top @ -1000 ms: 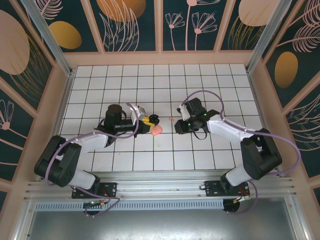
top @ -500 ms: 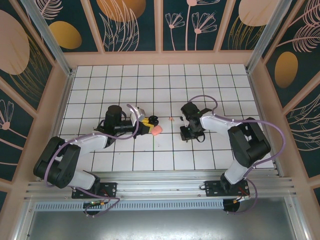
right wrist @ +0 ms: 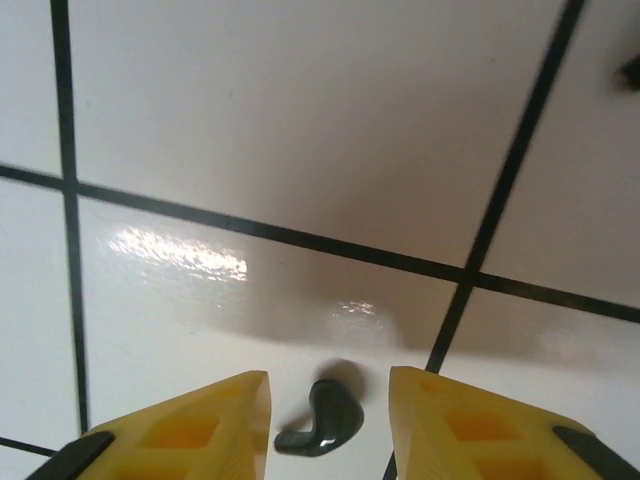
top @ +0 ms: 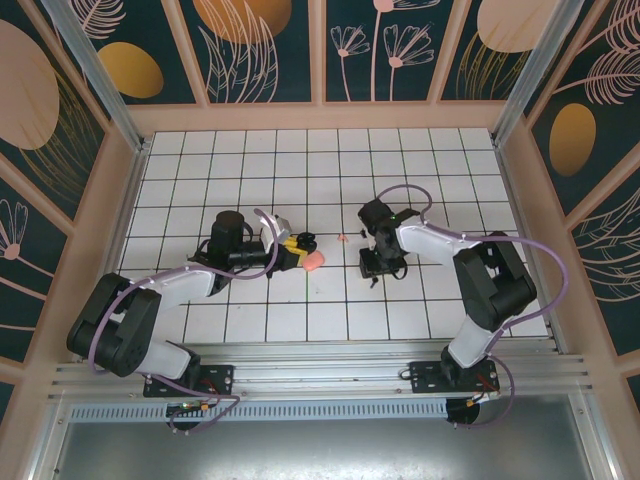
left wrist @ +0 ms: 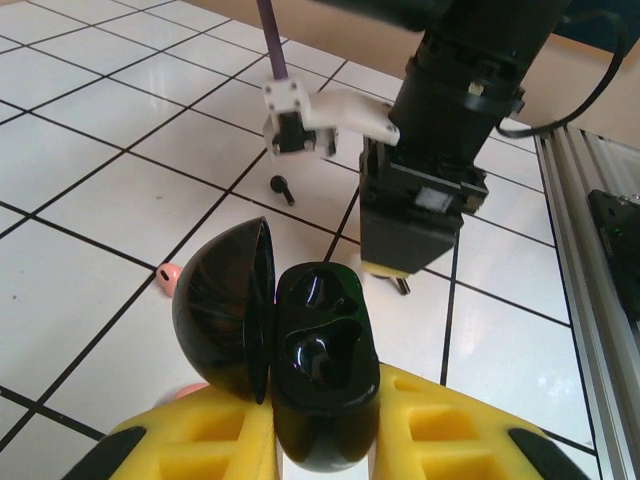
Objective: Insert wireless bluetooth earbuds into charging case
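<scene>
Two changes stand out since a second ago: the right arm has folded in at the elbow, so its right pincer now points straight down near the tabletop's centre, and its yellow fingers, clenched before, have spread apart. Between them, untouched on either side, lies a small dark glossy earbud, curved like a comma, on a white tile beside a black grid line. The left arm has not moved; its left pincer stays clamped on the case, held well above the tabletop a little left of centre. That case is a smooth rounded clamshell, shiny black inside and out, with its domed lid swung open to the left and two moulded hollows showing in the base. A second earbud, black with a short stalk, rests on a tile beyond it, and a pink bit sits on the tile to the lid's left. White glossy square tiles cover the tabletop, which mirrors the light. Dark teal walls with pale leaf and flower prints in peach frames enclose it.
</scene>
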### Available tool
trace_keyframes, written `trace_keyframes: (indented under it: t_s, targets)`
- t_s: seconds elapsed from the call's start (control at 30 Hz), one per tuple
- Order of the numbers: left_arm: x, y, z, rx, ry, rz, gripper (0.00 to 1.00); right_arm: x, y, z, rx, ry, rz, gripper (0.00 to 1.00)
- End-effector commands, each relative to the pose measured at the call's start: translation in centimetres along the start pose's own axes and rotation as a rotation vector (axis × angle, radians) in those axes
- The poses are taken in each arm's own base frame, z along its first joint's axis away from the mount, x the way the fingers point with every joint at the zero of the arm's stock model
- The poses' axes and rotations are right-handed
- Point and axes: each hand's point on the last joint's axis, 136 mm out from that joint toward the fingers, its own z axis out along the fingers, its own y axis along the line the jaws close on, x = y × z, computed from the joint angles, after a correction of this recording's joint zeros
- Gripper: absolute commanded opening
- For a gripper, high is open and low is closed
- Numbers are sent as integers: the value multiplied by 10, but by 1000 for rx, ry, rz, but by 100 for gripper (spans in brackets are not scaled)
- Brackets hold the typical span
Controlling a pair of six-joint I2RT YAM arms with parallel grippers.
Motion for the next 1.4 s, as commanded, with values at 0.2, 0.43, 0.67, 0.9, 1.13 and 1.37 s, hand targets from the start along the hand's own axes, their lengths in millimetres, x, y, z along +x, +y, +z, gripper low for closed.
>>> trace_keyframes:
  t_s: [0.2,0.43,0.67,0.9,1.13,1.37]
  targets:
    - [-4,-6,-3,1,-6,40,22,17,8,-26,-83,-11,341,39]
    - [-1,-6,-2,12,-3,33,22,17,8,-4,-98,6,353,38]
    - [-3,-6,-3,3,-8,41,22,16,3,11,-57,23,341,36]
    - [-2,-6,-2,7,-4,36,23,13,-3,11,-17,10,317,33]
    - [-3,-6,-1,11,-4,32,23,14,-2,12,-14,25,300,33]
    - [-3,-7,-1,17,-7,29,23,11,4,14,-26,24,278,30]
